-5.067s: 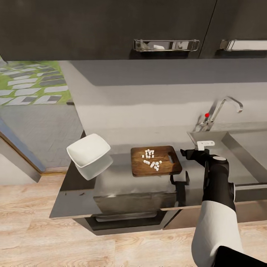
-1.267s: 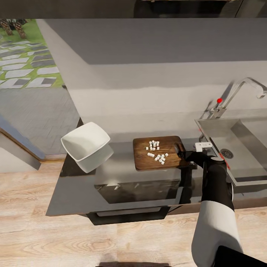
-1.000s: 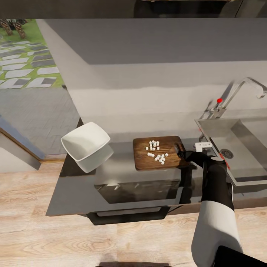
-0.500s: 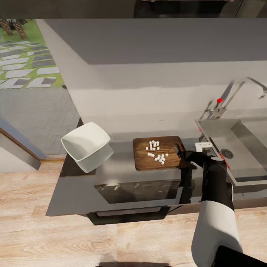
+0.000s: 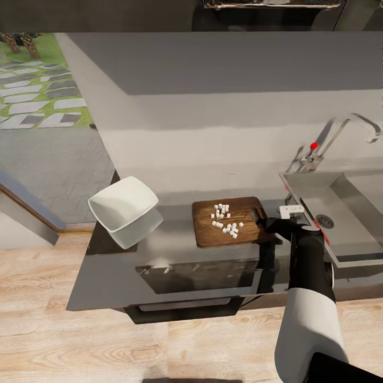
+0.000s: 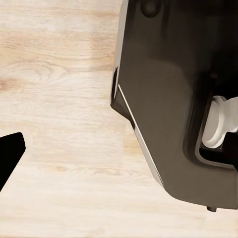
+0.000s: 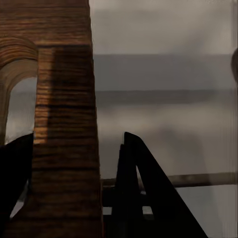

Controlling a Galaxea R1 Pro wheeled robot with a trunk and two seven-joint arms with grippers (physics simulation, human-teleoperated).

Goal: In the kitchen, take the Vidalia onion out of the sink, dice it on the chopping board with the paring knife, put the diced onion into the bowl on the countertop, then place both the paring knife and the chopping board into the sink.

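Right end effector (image 5: 264, 222) hides chopping board (image 5: 226, 229) handle edge

Chopping board (image 7: 64, 134) edge with handle cut-out, between two dark fingers (image 7: 144, 198), glossy grey countertop (image 7: 168, 109) beyond

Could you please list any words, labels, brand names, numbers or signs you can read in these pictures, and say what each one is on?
There is no readable text in any of the views.
The chopping board, the bowl, the sink and the countertop bear no lettering.
The red knob on the tap is a plain colour spot, not a sign.
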